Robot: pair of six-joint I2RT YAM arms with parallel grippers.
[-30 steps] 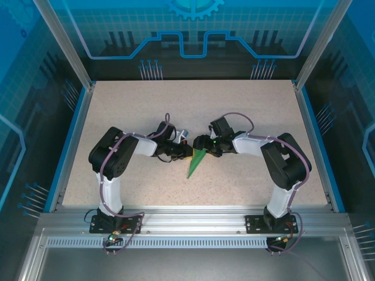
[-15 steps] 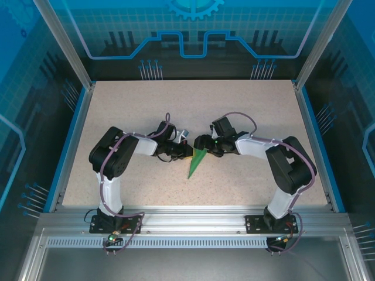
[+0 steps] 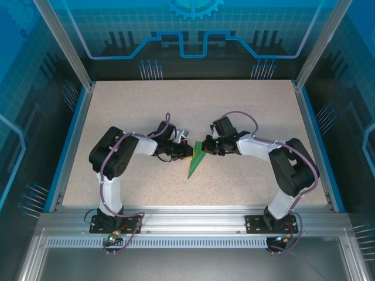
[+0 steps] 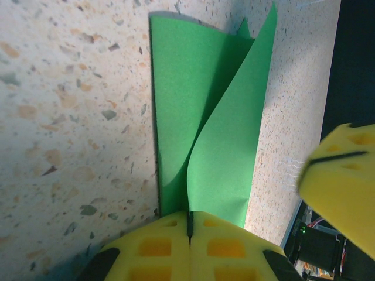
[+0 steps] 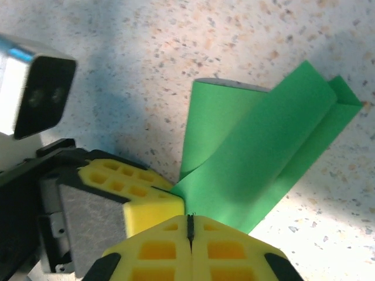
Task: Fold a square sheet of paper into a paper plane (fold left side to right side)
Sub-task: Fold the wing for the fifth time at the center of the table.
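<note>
paper plane (image 3: pixel 195 161): bright green, folded narrow, lying mid-table between my two grippers, its point towards my bases and its wide end up by my fingers.
its layers: in my left wrist view the paper plane (image 4: pixel 205 129) has a flat layer on the table and a flap curving up off it; in my right wrist view the paper plane (image 5: pixel 258 158) shows folded layers, one curled at the far end.
my left gripper (image 4: pixel 190 219): yellow fingers pressed together, with the raised flap running into the seam between them, so i am pinching the paper.
my right gripper (image 5: pixel 189 222): fingers closed tight, but clear of the paper, holding nothing.
the two together: left gripper (image 3: pixel 186 154) and right gripper (image 3: pixel 204 147) sit just beside each other at the wide end.
table (image 3: pixel 246 105): speckled beige, under the paper.
</note>
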